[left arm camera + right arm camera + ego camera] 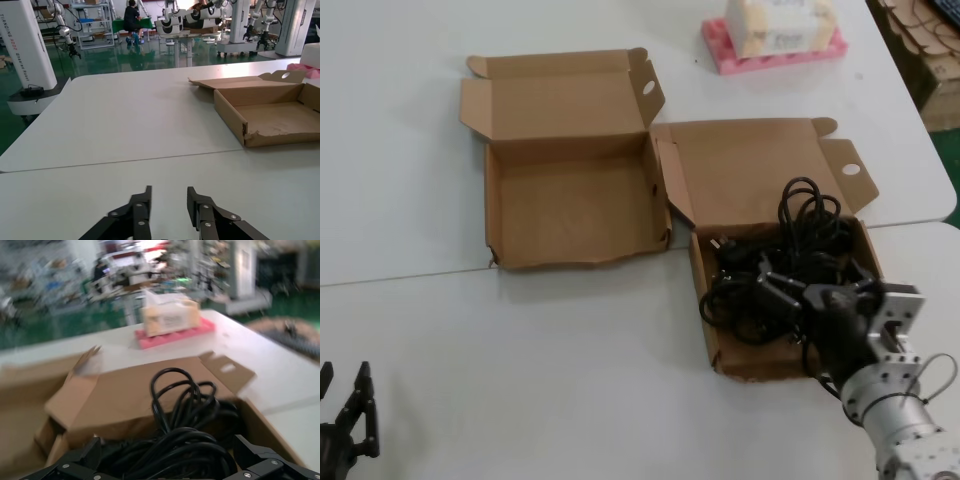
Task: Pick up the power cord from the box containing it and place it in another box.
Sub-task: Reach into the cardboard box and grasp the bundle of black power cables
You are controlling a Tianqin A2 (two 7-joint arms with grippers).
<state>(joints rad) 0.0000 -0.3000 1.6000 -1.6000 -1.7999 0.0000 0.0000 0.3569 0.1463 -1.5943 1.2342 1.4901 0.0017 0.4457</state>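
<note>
Because the black cord (775,270) lies heaped in the box (712,335) on the robot's right, the right gripper (798,300) has its place there, reaching in over the near wall with its fingers (260,458) spread wide on either side of the pile. From the right wrist view the jaws straddle the coils without pinching anything yet, and one loop stands up above the rest against the opened lid (755,160). That wide stance looks chosen to take in a thick bundle in one closing. The left gripper (342,420) waits above the near left of the white table (520,360), fingers (141,207) parted and holding nothing, well apart from both boxes. Farther out and to the left, just beside the cord's box, the other box (497,215) with the ragged front edge sits open and bare, ready to receive. Beyond them, a pink foam block (720,50) carries a pale carton (780,22).
</note>
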